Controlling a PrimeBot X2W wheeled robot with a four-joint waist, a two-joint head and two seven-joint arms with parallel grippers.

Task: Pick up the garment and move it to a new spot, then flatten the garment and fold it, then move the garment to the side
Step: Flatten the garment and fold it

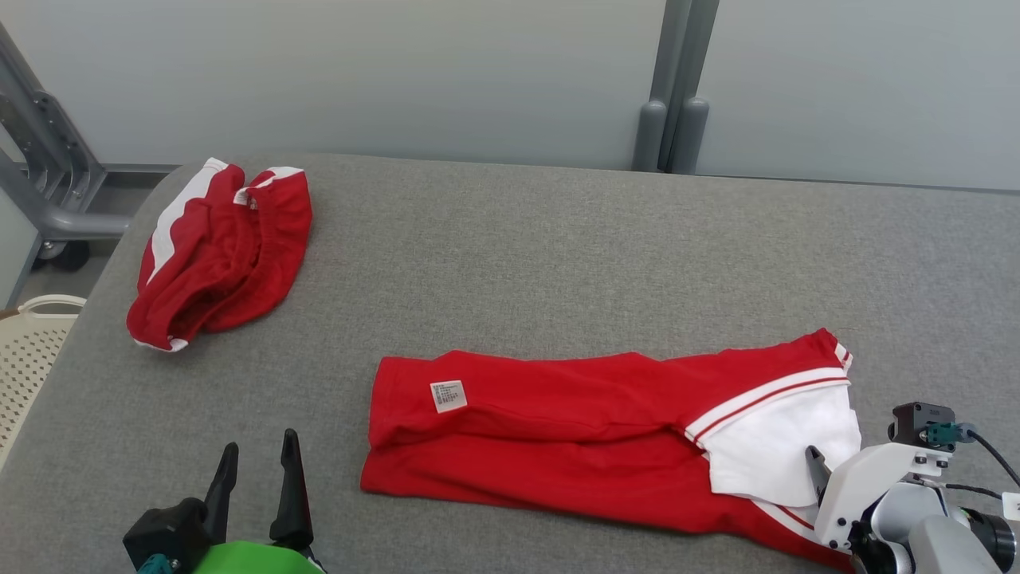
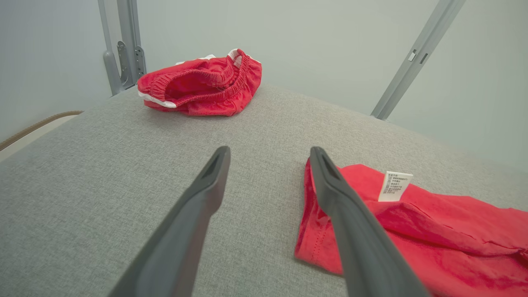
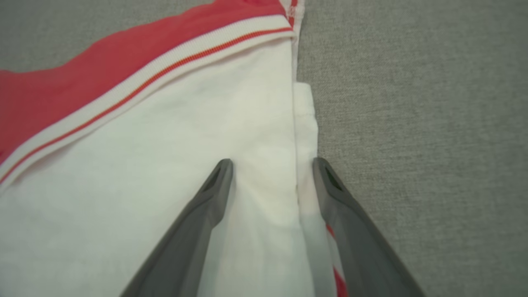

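Head view: the long red cloth garment with a white panel [image 1: 558, 430] lies flat on the grey fabric table [image 1: 558, 263]; my left claw [image 1: 260, 441] hangs spread and empty near its hem, my right claw [image 3: 272, 161] spread over the white edge

The fingers [image 2: 194, 214] are dark and tapered; left wrist [image 1: 247, 560] green, right wrist [image 1: 865, 478] white.

A broad grey fabric-covered table [image 1: 558, 239] is standing before pale matte wall panels [image 1: 358, 72]. Grey metal posts [image 1: 673, 119] are rising behind it, and a cream perforated plastic basket [image 1: 24, 359] is sitting beside its left edge.
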